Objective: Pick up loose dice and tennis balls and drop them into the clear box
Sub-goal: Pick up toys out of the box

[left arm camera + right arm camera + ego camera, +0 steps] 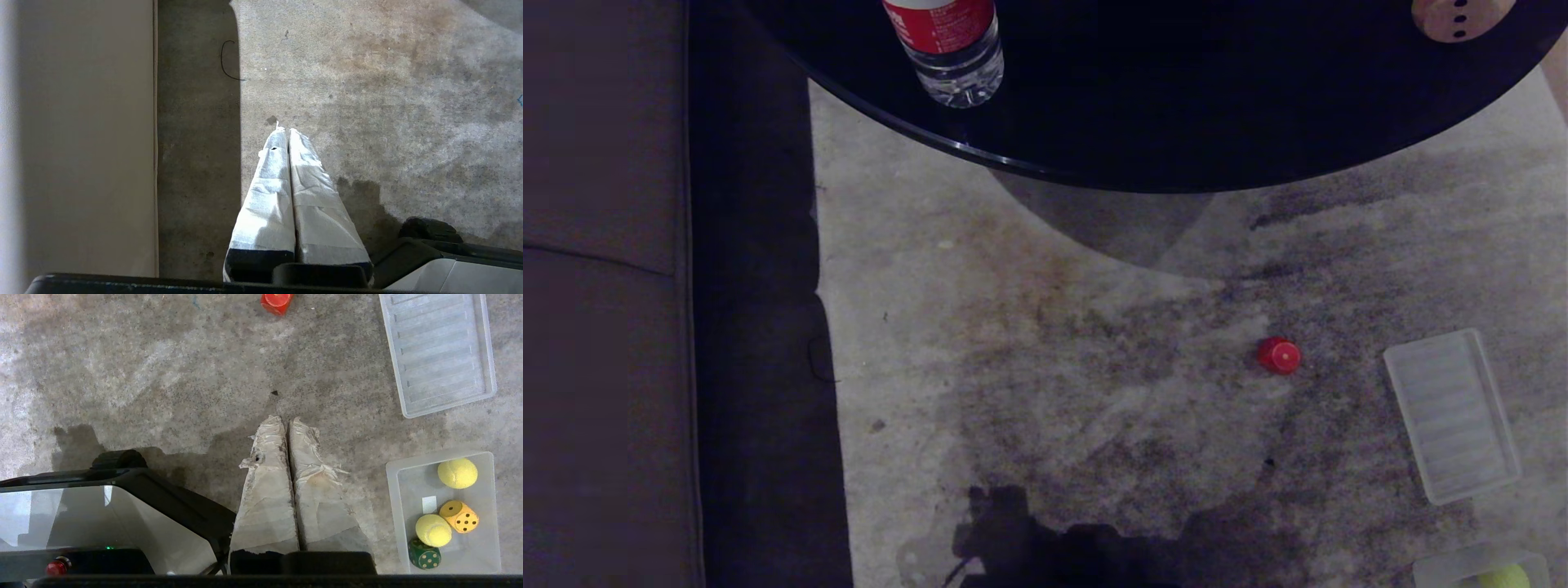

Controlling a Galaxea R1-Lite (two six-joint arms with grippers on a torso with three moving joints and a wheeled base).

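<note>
The clear box (393,490) sits on the stained floor and holds two tennis balls (457,473) (433,530), a yellow die (459,516) and a dark green die (424,553). Its corner (1437,567) shows at the head view's lower right with one ball (1505,577). A red die (1279,356) (276,302) lies loose on the floor. A beige die (1462,16) rests on the round black table (1176,122). My right gripper (286,420) hangs shut and empty above the floor, left of the box. My left gripper (284,130) is shut and empty too.
A flat ribbed clear lid (1451,414) (439,351) lies on the floor beyond the box. A water bottle (950,49) with a red label stands on the table. A brown sofa (605,327) runs along the left side. My base (102,510) shows beside the right gripper.
</note>
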